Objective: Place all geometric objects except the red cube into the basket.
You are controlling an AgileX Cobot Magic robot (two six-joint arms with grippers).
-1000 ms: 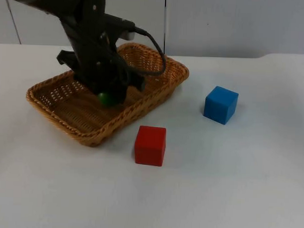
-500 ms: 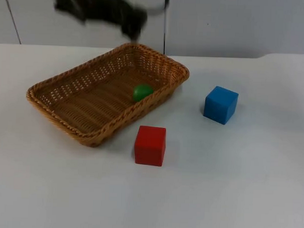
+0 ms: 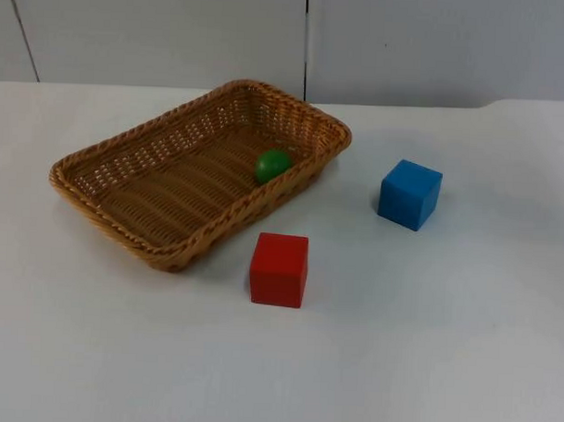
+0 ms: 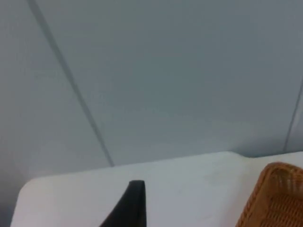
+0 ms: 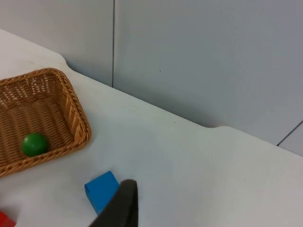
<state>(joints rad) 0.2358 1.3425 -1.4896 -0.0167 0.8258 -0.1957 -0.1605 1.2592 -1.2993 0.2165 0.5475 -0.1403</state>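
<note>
**Ball in basket, 2 cubes on table**

The basket (image 3: 125, 182) sits on the white table (image 3: 444, 346), its long axis running diagonally, one corner toward the grey wall (image 3: 436, 40); the green ball (image 3: 272, 164) lies inside it, against the woven wall on the side nearest the blue cube (image 3: 410, 193); the right wrist view shows the ball (image 5: 34, 144) on the basket floor close to that same wall (image 5: 75, 118).

The blue cube stands on the table, apart from the basket, outside it; the right wrist view shows it (image 5: 101, 190) just beside the black fingertip (image 5: 124, 203).

The red cube (image 3: 279, 269) stands on the table near the basket's long side, not touching it; a sliver of it (image 5: 4, 220) shows in the right wrist view.

The left gripper is raised above the table edge beside the basket rim (image 4: 274, 198), 1 fingertip (image 4: 132, 201) visible, aimed at the wall; I cannot tell how its jaws stand; nothing is seen in its hold.

The right gripper is raised too, aimed at the wall; its jaw state cannot be told either.
</note>
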